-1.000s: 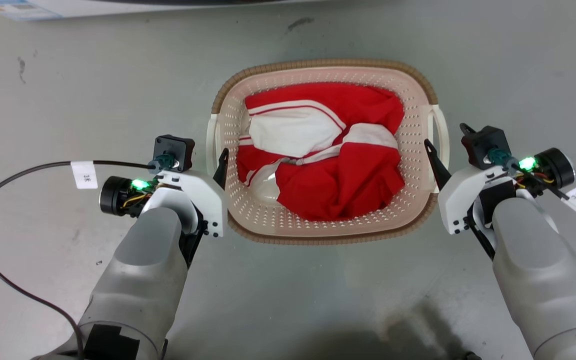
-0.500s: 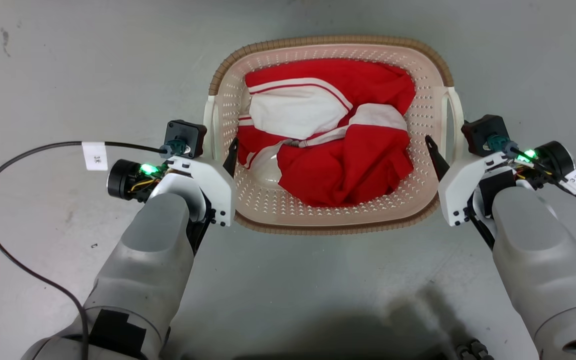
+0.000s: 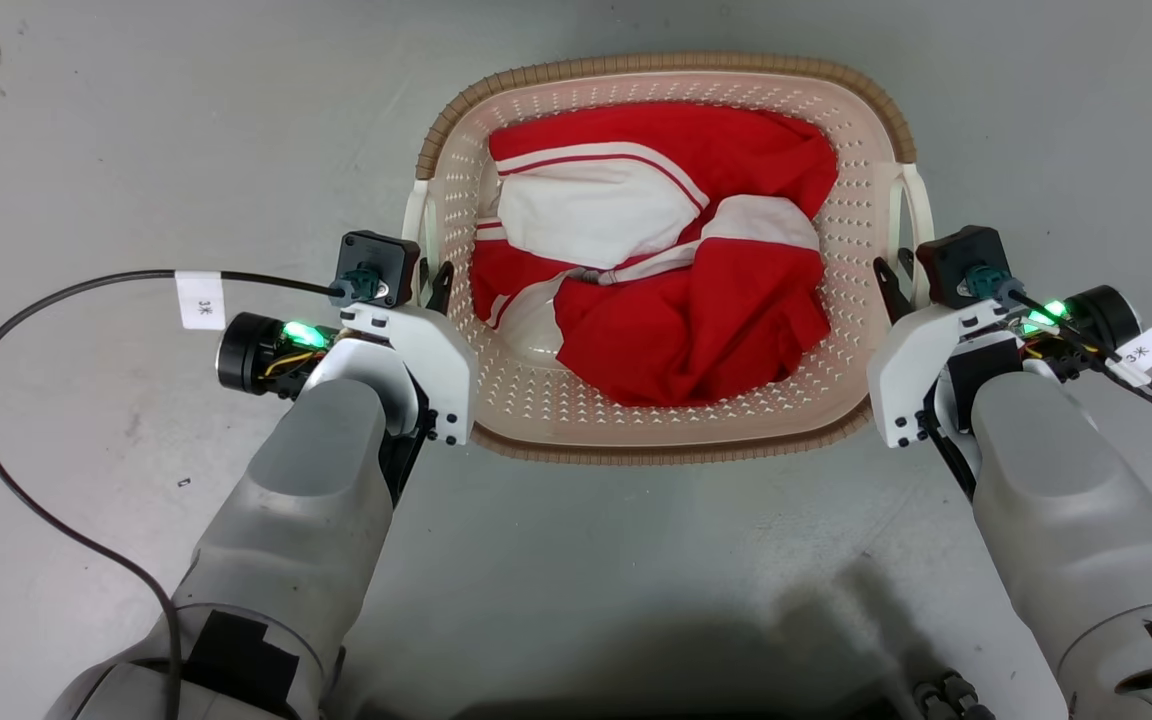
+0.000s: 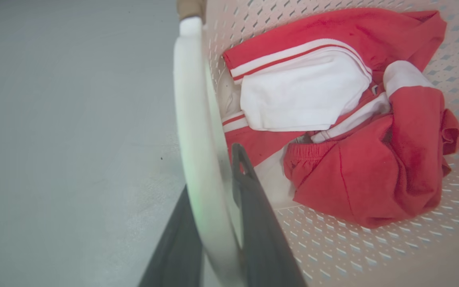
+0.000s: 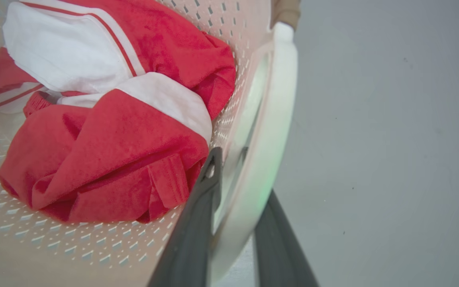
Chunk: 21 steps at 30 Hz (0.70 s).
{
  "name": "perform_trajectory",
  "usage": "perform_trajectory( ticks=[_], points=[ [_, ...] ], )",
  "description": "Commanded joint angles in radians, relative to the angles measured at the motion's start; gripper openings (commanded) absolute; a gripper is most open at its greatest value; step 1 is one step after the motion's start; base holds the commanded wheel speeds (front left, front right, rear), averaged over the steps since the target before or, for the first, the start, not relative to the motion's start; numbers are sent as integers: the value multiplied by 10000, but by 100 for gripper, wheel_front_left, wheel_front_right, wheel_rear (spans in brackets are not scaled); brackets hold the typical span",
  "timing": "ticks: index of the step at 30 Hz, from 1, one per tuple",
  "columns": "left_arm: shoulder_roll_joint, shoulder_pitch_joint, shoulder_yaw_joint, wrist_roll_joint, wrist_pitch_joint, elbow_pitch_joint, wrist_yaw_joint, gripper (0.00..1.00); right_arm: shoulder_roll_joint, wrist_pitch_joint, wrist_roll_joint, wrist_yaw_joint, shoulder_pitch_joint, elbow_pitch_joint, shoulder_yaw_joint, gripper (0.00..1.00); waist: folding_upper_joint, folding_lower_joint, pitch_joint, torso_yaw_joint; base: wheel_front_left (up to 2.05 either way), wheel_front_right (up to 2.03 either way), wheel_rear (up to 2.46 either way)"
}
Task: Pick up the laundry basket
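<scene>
Laundry basket [image 3: 536, 390], cream perforated, brown rim, red-white garment [image 3: 696, 330] inside, left gripper [image 3: 433, 282] and right gripper [image 3: 894, 270] clamping handles [image 4: 191, 99]

You have one laundry basket [image 3: 656, 455] at upper middle of the head view, with two white loops on it: the left handle [image 3: 414, 225] and the right handle [image 3: 921, 215]. Inside is one red-and-white cloth bundle [image 3: 676, 320]; you can't tell whether it is a single garment. There are two grippers, the left gripper [image 3: 433, 285] and the right gripper [image 3: 896, 275], two green lights [image 3: 301, 333] and two white cable tags [image 3: 200, 300]
</scene>
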Motion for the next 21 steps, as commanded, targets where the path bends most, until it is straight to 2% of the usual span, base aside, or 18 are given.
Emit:
perform_trajectory(
  ticks=[1,10,21],
  points=[
    [-41,-106,-162,-37,-24,-16,-92,0,27,-24,-44,-2,-138,21,69,0,0,0,-44,11,0,0,0],
    [-54,179,-686,-576,44,0,-92,0,-34,-26,0,-3,103,163,224,0,0,0,-517,83,0,0,0],
    [-73,965,-1485,-1484,800,-7,-105,0,133,355,247,-3,623,243,898,0,0,0,-1934,129,0,0,0]
  ],
)
